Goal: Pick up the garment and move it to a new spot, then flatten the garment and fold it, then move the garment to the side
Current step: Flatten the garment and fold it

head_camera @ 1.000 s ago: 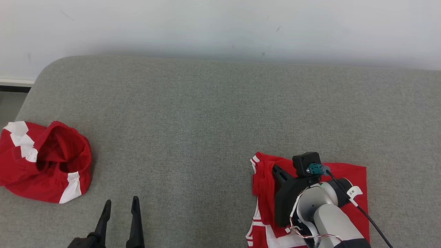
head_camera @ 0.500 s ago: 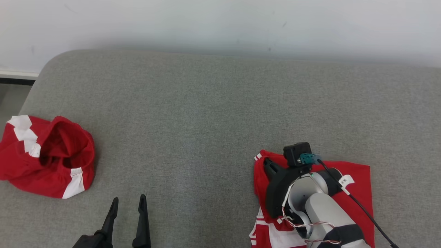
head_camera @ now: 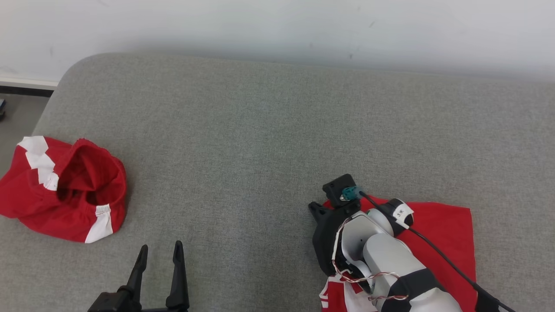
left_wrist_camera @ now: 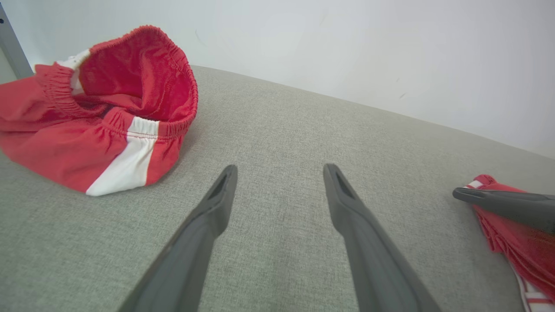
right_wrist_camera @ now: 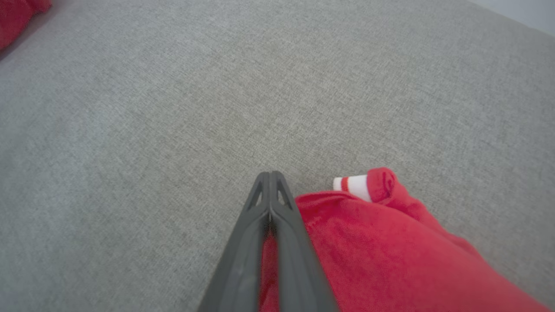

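Note:
The garment (head_camera: 442, 234) is red with white stripes and lies folded flat on the grey cushioned surface (head_camera: 260, 130) at the lower right. My right gripper (head_camera: 313, 207) is shut, its fingers laid low over the garment's left edge, the tips reaching just past it onto the grey cloth. The right wrist view has the shut right gripper (right_wrist_camera: 269, 174) with the garment (right_wrist_camera: 368, 242) beside and under it. My left gripper (head_camera: 160, 246) stands open and empty at the lower left. From the left wrist I see the left gripper (left_wrist_camera: 279, 171), and the garment (left_wrist_camera: 520, 242) far right.
A second red and white garment (head_camera: 65, 190) sits crumpled at the left edge, its elastic waistband (left_wrist_camera: 173, 69) standing open. A white wall (head_camera: 277, 26) backs the surface. Floor (head_camera: 17, 112) shows past the rounded left corner.
The camera has shifted, moving the whole picture. My right arm has swung left over the garment, so its fingertips now pass the left edge. The left gripper stays open.

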Controlling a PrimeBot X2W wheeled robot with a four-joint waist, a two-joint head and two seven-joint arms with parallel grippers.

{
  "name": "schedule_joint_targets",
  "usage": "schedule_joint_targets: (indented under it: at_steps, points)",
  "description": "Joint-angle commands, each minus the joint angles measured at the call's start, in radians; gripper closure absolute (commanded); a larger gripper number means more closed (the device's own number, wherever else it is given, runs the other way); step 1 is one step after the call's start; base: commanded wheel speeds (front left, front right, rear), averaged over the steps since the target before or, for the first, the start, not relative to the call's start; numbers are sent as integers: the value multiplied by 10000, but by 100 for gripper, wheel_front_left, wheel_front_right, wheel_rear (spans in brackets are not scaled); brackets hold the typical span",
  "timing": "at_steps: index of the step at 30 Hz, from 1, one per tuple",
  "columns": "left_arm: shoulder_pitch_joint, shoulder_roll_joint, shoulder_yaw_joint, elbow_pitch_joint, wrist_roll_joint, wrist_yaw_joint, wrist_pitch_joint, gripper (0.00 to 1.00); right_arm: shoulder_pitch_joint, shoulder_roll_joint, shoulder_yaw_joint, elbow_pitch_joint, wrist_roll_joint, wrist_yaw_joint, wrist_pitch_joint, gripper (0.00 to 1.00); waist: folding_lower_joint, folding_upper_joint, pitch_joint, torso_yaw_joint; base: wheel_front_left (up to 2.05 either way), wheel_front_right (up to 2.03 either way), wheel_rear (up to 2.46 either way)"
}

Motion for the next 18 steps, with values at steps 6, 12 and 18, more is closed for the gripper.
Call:
schedule_joint_targets:
  at_steps: [6, 12, 18]
  points:
    - [92, -10, 95, 13, -23, 22, -32, 0, 416, 33, 886, -810, 240, -17, 861, 100, -1, -1, -219, -139, 0, 0, 0]
    - [165, -10, 156, -25, 20, 41, -32, 0, 1267, 28, 2229, -2423, 2356, -17, 1157, 100, -1, -1, -376, -348, 0, 0, 0]
    - [273, -10, 247, -139, 60, 72, -32, 0, 2006, 15, 2146, -3724, 3061, -17, 487, 0, -1, -1, -567, -533, 0, 0, 0]
